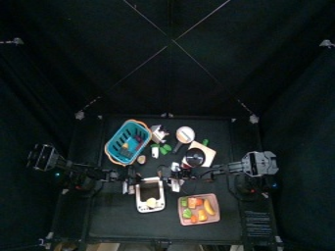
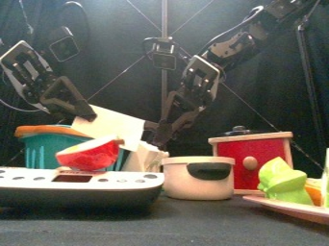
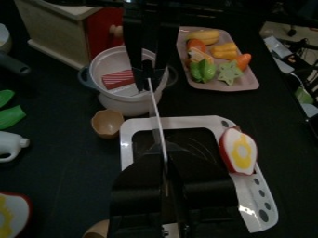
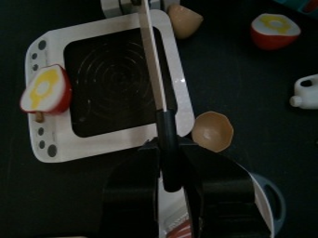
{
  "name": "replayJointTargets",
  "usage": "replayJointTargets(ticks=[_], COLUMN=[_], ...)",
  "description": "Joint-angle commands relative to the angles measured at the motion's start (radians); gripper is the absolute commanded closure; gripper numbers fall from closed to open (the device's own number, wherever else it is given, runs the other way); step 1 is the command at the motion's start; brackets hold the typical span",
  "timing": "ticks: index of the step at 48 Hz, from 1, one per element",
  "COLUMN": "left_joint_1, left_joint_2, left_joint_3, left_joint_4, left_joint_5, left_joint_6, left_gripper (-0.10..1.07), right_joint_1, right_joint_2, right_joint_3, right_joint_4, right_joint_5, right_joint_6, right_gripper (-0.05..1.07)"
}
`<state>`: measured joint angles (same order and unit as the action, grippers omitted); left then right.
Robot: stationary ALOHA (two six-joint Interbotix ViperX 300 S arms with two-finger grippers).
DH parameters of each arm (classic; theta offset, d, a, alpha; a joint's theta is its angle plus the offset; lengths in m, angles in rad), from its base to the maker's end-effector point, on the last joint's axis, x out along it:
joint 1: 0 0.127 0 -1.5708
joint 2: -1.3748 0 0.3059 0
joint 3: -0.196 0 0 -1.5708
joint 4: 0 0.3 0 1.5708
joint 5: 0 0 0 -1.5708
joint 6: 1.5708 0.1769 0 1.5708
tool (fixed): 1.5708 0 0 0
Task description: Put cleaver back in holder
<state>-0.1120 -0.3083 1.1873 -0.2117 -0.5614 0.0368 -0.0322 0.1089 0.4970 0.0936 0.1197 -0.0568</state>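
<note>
A toy cleaver (image 3: 152,112) hangs edge-on above a white toy cooktop (image 3: 199,158), gripped at both ends: the left gripper (image 3: 159,178) pinches the wide pale blade, while the right gripper (image 4: 169,158) is pressed onto the dark handle from the opposite side. In the front view the pale blade (image 2: 118,125) tilts down from the left gripper (image 2: 80,113) toward the right gripper (image 2: 176,109), well clear of the table (image 2: 193,229). Directly below sits the cooktop, its dark ringed plate framed in white, with a halved red fruit (image 3: 237,151) showing a yellow centre resting on one edge. Just beside the cooktop lies a small tan bowl (image 4: 213,130). Beyond it stands a white pot (image 3: 118,74) with red contents, and next to that a pink tray (image 3: 221,61) of mixed toy food. A red and cream box (image 2: 252,159) stands behind the pot in the front view. From above, a teal basket (image 1: 127,140) sits toward the left arm's side of the table. Which item is the holder cannot be told.
</note>
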Motion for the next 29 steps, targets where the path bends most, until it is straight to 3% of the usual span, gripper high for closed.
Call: replayJointTargets(ticks=[1,12,29], left_joint_1=[0.012,0.025,0.114], left_joint_2=[-0.009,-0.009,-0.034], left_joint_3=[-0.026,-0.025,-0.029], left_joint_4=[0.006,0.028,0.084], left_joint_5=[-0.014,-0.014,-0.023], left_joint_6=[0.003,0.003,0.003], left_gripper=[0.61,0.61,0.59], right_joint_1=[-0.021,-0.035,-0.043], right_joint_2=[-0.046,-0.048,-0.069], right_joint_3=[-0.067,-0.069,-0.087], right_joint_4=[0.000,-0.002,-0.009], right_joint_5=[-0.017,-0.015,0.006], right_joint_6=[-0.003,-0.006,0.000], right_gripper=[0.62,0.63,0.62])
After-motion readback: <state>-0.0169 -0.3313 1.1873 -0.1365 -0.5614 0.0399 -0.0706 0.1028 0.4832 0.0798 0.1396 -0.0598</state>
